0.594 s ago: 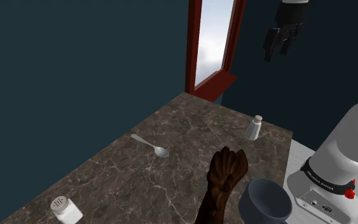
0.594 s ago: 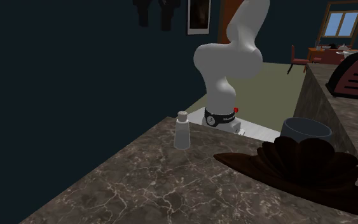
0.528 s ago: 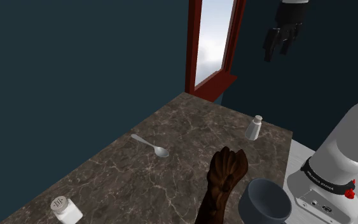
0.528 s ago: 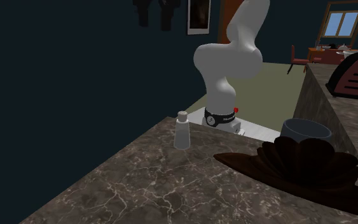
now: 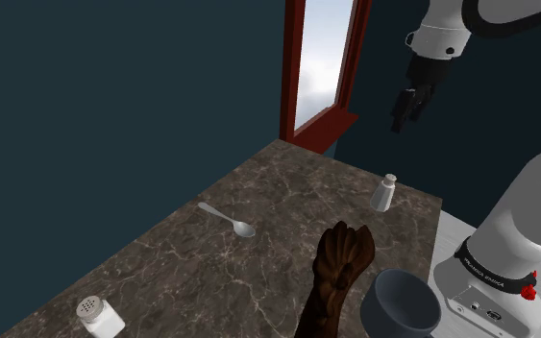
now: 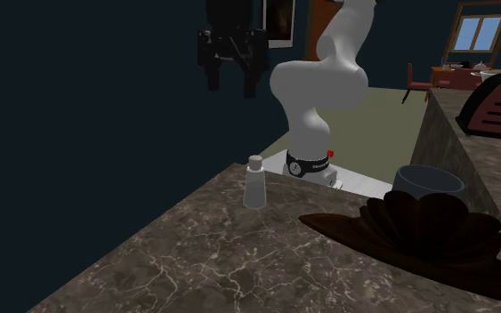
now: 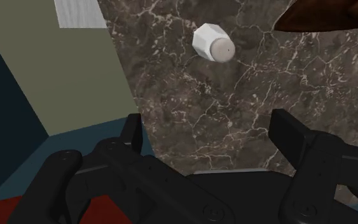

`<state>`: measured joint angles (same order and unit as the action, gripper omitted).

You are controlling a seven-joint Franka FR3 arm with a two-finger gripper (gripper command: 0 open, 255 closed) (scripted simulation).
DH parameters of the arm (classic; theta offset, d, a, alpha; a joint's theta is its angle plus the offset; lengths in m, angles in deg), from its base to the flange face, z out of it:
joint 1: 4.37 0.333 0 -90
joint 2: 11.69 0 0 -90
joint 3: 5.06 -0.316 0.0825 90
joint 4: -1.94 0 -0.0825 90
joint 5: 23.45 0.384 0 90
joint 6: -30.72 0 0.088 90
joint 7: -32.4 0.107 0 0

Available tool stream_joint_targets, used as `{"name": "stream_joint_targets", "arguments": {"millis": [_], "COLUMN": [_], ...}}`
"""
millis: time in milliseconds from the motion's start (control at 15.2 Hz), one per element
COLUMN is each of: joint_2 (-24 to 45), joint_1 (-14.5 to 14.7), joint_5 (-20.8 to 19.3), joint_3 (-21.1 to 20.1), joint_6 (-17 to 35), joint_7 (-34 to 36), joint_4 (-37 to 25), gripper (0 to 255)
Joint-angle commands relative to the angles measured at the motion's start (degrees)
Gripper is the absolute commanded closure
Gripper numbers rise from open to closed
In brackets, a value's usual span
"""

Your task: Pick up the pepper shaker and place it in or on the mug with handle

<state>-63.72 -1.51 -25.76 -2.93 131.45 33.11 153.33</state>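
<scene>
The dark grey mug stands on the marble table, just beside a brown carved piece, both on the camera's side of the pepper shaker. The white pepper shaker stands upright near the table's edge by the robot's stand. The jaws hang high above the shaker, spread wide and empty. A red-framed window lies beyond the shaker.

Marbled brown counter carries a spoon mid-surface, a white holed-top shaker at the shoulder view's lower left and a dark carved wooden piece toward its lower right; red-framed window set in dark teal wall behind.
</scene>
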Motion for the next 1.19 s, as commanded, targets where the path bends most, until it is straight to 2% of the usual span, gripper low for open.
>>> {"name": "stream_joint_targets", "arguments": {"millis": [0,396,924,1122], "joint_2": [-2.28,-5.41,-2.00,-2.00], "joint_1": [1.06,4.21,4.87,4.87], "joint_5": [0.83,2.92,3.28,3.28], "joint_3": [0.78,3.61,3.88,3.88], "joint_6": [2.95,13.40,22.12,22.12], "joint_7": [-1.67,-7.13,-7.61,-7.61], "joint_4": [4.78,17.36,22.60,22.60], "gripper": [0,0,0,0]}}
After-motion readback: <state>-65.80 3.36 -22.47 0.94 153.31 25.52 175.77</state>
